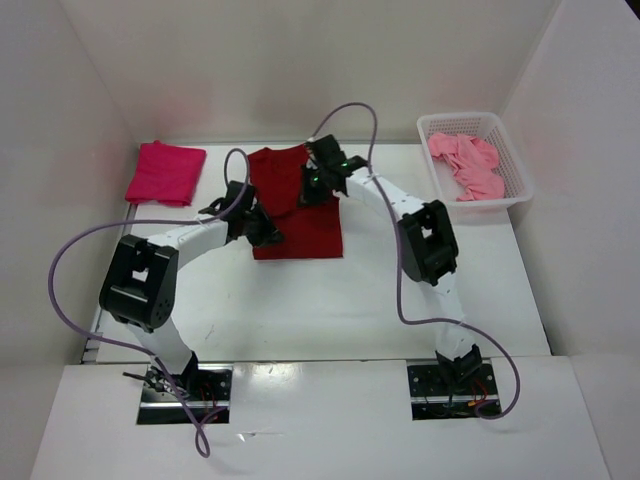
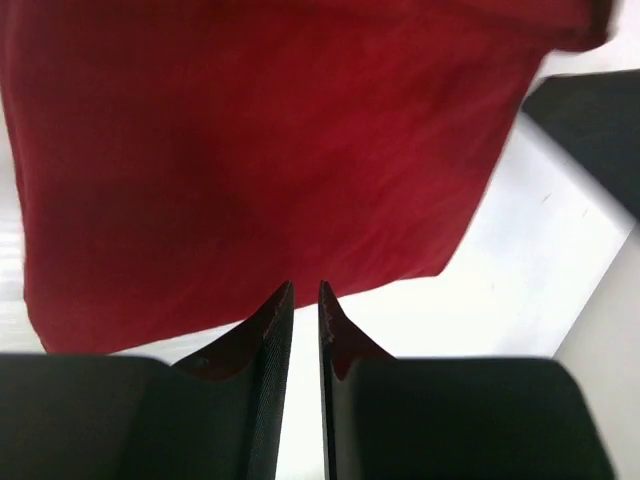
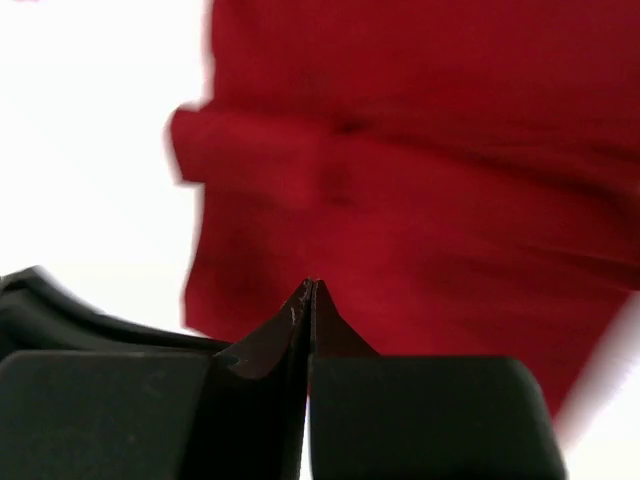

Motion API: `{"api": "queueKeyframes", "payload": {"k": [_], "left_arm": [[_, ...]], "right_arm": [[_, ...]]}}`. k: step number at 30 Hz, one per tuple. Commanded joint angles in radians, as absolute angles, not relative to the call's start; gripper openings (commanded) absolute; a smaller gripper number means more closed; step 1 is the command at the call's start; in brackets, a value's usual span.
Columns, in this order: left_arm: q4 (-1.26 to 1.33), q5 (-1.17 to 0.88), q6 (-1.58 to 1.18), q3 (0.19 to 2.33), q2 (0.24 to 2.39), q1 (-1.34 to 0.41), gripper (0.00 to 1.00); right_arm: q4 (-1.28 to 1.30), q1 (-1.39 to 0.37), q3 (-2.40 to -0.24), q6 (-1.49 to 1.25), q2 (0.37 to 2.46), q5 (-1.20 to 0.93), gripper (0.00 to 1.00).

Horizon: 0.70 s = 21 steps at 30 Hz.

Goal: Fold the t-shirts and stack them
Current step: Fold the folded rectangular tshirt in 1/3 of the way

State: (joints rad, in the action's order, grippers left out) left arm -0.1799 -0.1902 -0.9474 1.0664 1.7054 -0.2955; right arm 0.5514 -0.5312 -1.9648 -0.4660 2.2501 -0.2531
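Note:
The dark red t-shirt (image 1: 305,225) lies flat in the middle of the table, and it fills the left wrist view (image 2: 260,140) and the right wrist view (image 3: 430,200). My left gripper (image 1: 268,232) hovers at its left edge; its jaws (image 2: 305,290) stand a narrow gap apart, with only white table showing between them. My right gripper (image 1: 312,190) is over the shirt's upper part, its jaws (image 3: 308,285) pressed together with no cloth between them. A bright crimson-pink t-shirt (image 1: 165,172) lies folded at the back left. A light pink t-shirt (image 1: 465,165) lies crumpled in the basket.
A white mesh basket (image 1: 462,119) stands at the back right, against the white side wall. White walls close the table at the back and on both sides. Purple cables loop over both arms.

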Motion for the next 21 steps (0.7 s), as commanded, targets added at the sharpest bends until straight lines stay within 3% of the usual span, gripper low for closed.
{"api": "queueKeyframes", "payload": {"k": [1,11,21], "left_arm": [[-0.089,-0.227,-1.003,1.031,1.713,-0.284,0.22],[-0.08,-0.187,-1.003,0.881,1.713,-0.284,0.26],[-0.091,-0.152,-1.003,0.839,1.744,-0.284,0.27]], "right_arm": [[0.526,-0.589,-2.048,-0.459,2.318,-0.287,0.0],[0.526,-0.632,-2.152,-0.479,2.468,-0.299,0.0],[0.589,-0.621,-2.432,-0.479,2.599,-0.223,0.0]]}}
